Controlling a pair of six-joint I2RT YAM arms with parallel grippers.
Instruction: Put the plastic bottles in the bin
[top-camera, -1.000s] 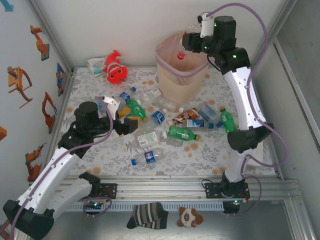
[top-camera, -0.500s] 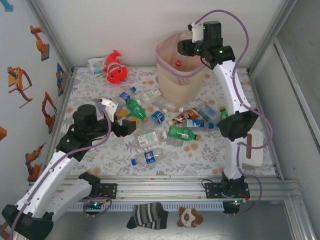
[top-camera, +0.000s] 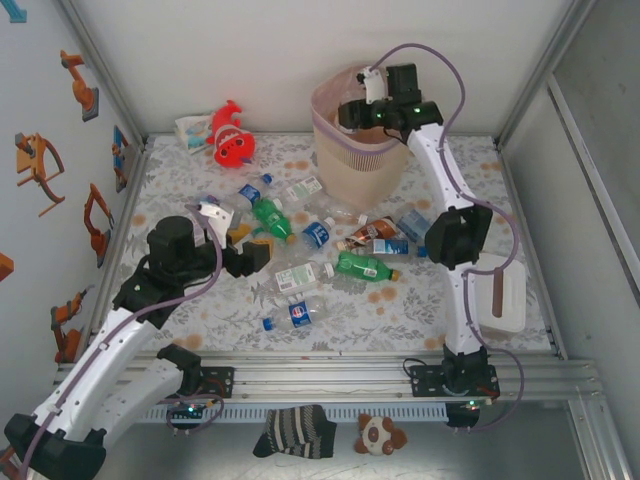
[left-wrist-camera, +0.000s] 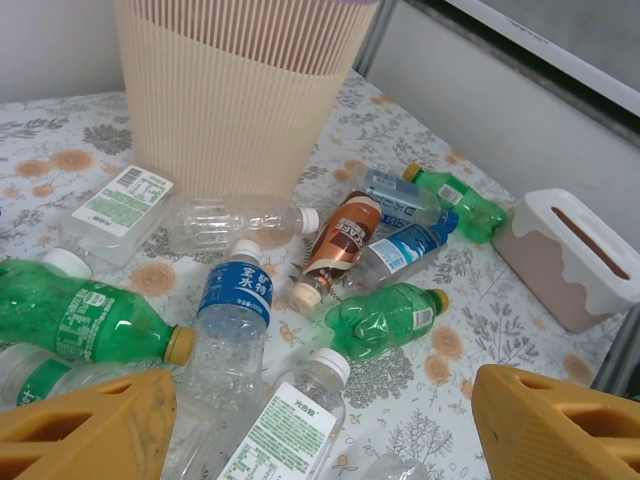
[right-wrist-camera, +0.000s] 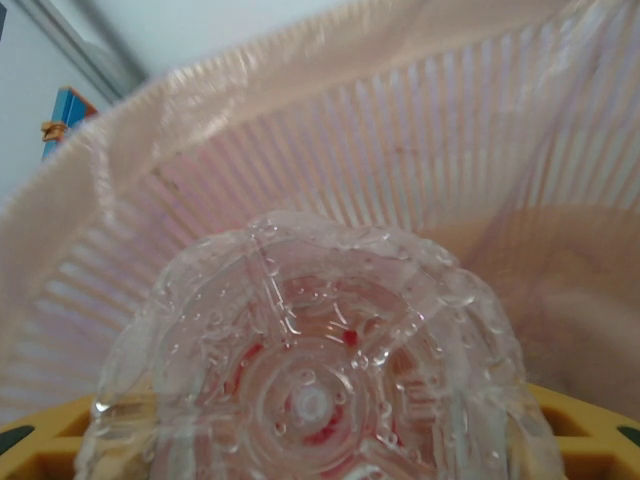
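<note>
Our right end effector (top-camera: 352, 110) pinching clear bottle (right-wrist-camera: 310, 370) inside bin (top-camera: 345, 165) rim, left end effector (left-wrist-camera: 320, 425) spread above clustered bottles (left-wrist-camera: 235, 300), bare desk (top-camera: 400, 320) along near edge.

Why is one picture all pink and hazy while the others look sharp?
Right wrist view: a clear bottle close to the lens distorts things, the bin glowing pink behind; left wrist view: bottles sharp, near fingers softer; top view: even light.

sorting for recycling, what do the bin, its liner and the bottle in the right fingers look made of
bin: matte beige plastic, going by its moulded ribs and slots.
liner: thin translucent film, probably plastic, wrinkled and slightly shiny.
clear bottle: glossy clear plastic, with a moulded ringed base and droplets inside.
</note>
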